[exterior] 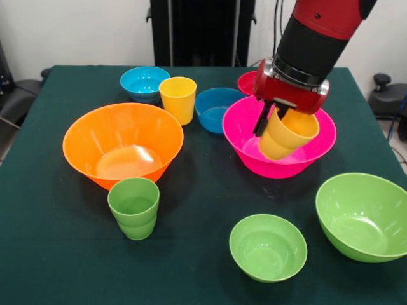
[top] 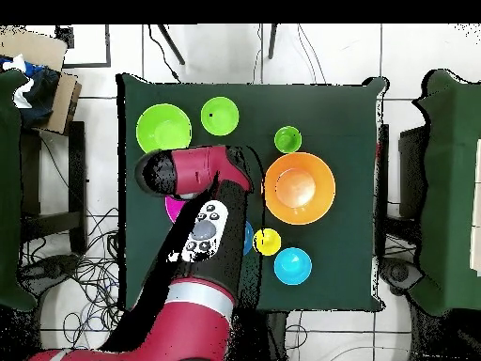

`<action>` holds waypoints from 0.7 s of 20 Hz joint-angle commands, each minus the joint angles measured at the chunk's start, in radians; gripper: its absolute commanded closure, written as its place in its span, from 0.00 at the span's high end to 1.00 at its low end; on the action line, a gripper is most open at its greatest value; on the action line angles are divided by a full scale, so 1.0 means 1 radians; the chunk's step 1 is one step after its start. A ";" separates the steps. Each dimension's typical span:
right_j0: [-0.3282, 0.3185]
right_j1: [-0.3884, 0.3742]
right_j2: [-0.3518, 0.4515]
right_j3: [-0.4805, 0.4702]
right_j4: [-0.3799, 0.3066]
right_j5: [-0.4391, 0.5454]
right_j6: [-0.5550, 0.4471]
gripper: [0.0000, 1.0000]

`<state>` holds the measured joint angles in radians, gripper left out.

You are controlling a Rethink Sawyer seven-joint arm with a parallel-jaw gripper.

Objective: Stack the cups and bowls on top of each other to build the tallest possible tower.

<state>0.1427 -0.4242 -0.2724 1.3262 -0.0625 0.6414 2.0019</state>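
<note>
Glossy tapered cup (exterior: 287, 133) in hand (exterior: 272, 121).

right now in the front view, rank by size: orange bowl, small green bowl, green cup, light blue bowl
1. orange bowl, clearly largest.
2. small green bowl.
3. light blue bowl and green cup: unsure, since the bowl sits farther from the camera and the cup nearer.

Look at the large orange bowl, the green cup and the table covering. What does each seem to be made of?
Large orange bowl: probably plastic, glossy, with a bright highlight inside. Green cup: likely the same smooth plastic, with a softer sheen. Table covering: seems a dark green cloth, matte, with no reflections.
</note>
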 commanded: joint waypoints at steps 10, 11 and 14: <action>0.031 0.040 0.023 -0.070 0.058 -0.009 0.190 0.00; 0.036 0.040 0.020 -0.068 0.061 -0.010 0.192 0.00; 0.046 0.035 0.013 -0.053 0.069 -0.012 0.194 0.00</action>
<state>0.1586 -0.4025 -0.3076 1.2958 -0.0179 0.6393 2.0019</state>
